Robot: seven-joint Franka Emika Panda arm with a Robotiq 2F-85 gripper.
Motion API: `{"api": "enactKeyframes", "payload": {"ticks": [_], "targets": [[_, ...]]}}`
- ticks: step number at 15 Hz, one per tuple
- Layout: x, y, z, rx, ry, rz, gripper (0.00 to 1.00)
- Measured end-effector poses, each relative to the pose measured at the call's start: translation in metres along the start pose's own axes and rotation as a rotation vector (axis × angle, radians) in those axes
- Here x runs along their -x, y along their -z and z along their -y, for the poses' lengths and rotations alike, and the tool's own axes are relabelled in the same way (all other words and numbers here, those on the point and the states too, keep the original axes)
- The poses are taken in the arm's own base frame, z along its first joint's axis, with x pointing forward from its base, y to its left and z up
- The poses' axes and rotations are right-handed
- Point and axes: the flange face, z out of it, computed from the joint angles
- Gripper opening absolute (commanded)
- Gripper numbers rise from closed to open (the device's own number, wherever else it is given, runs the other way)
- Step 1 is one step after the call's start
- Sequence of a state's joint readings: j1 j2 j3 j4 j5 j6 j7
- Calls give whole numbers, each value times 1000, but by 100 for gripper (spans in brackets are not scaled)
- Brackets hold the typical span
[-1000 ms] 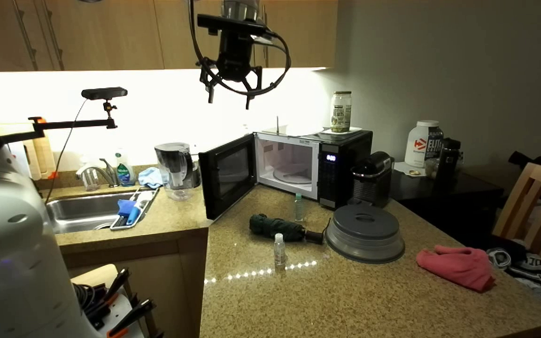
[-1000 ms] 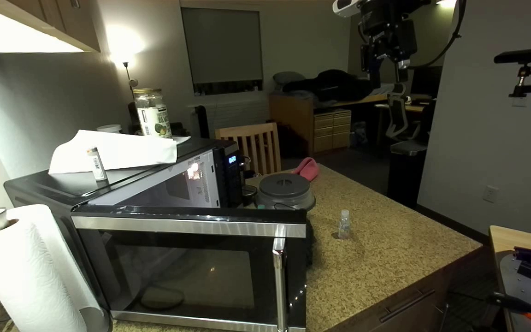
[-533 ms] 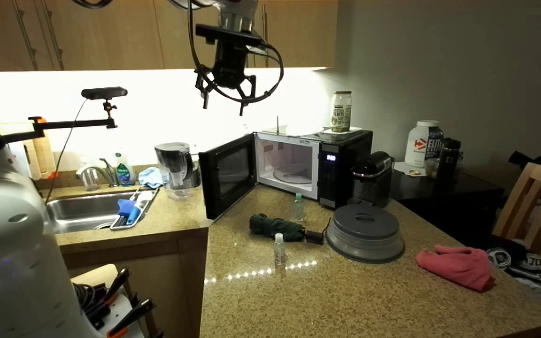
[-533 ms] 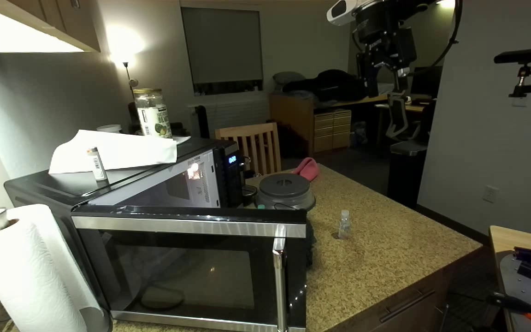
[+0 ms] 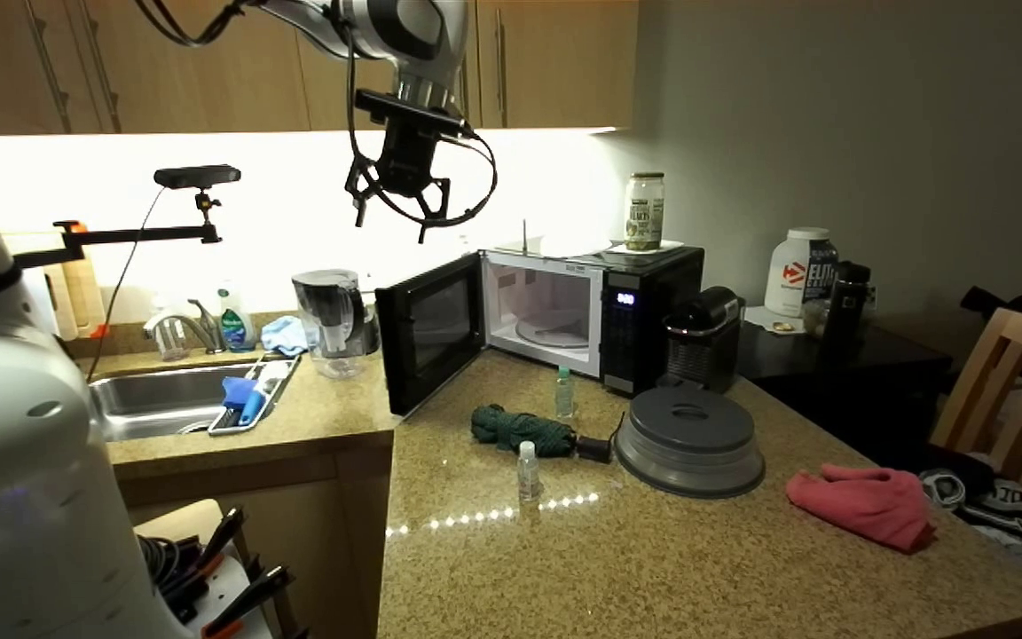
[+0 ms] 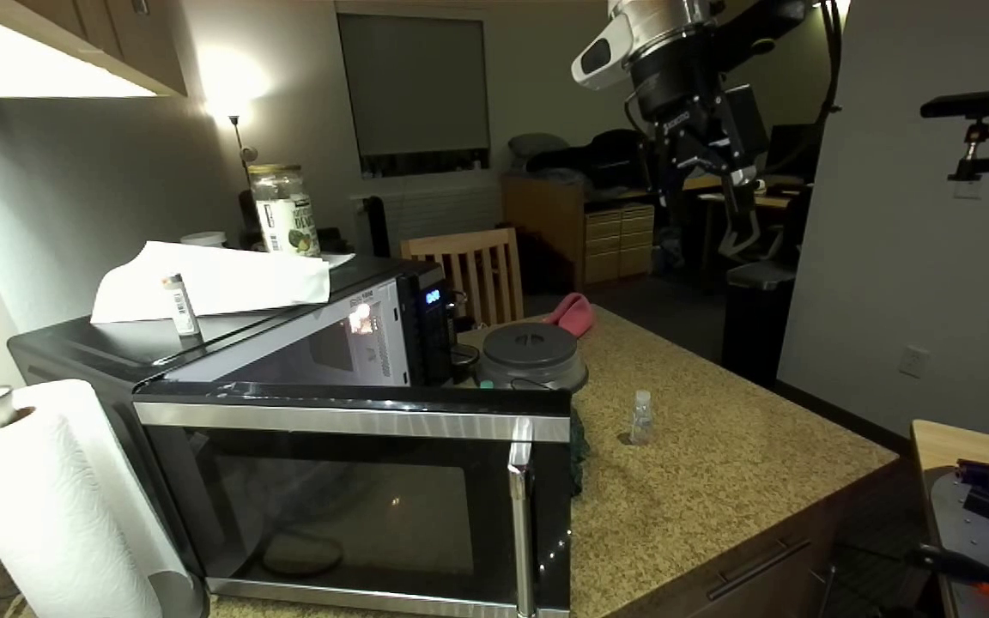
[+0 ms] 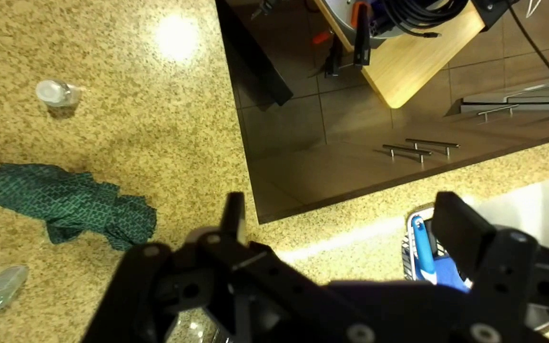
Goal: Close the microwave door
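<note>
On the speckled counter [image 5: 697,568] stands a microwave [image 5: 626,333], its glass-windowed door [image 5: 431,335] swung out from the front, wide open. A green umbrella [image 7: 74,202] lies before the microwave, a black coffee maker [image 5: 704,344] just beside it. The fingers [image 7: 460,228] hang spread apart, higher than the microwave.

The spread hand [image 5: 390,232] hangs higher than the open door [image 5: 433,328] of the microwave [image 5: 624,342].

In an exterior view it's microwave [image 5: 617,328] on bench [image 5: 653,568], door [image 5: 433,333] standing out to the left — jar [image 5: 644,213] up top, coffee maker [image 5: 699,344] at the right! Umbrella [image 5: 524,432] in front, bottle [image 5: 528,475] before that — lid [image 5: 693,430] just right of the umbrella.
</note>
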State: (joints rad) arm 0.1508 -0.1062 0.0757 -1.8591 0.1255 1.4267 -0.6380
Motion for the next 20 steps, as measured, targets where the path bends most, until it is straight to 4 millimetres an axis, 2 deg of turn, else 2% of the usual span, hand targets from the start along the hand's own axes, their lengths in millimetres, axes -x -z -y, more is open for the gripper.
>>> {"api": "enactKeyframes", "payload": {"ticks": [12, 20], "targets": [[-92, -45, 48, -3, 35, 73, 100], [-144, -59, 59, 45, -70, 111, 100]]}}
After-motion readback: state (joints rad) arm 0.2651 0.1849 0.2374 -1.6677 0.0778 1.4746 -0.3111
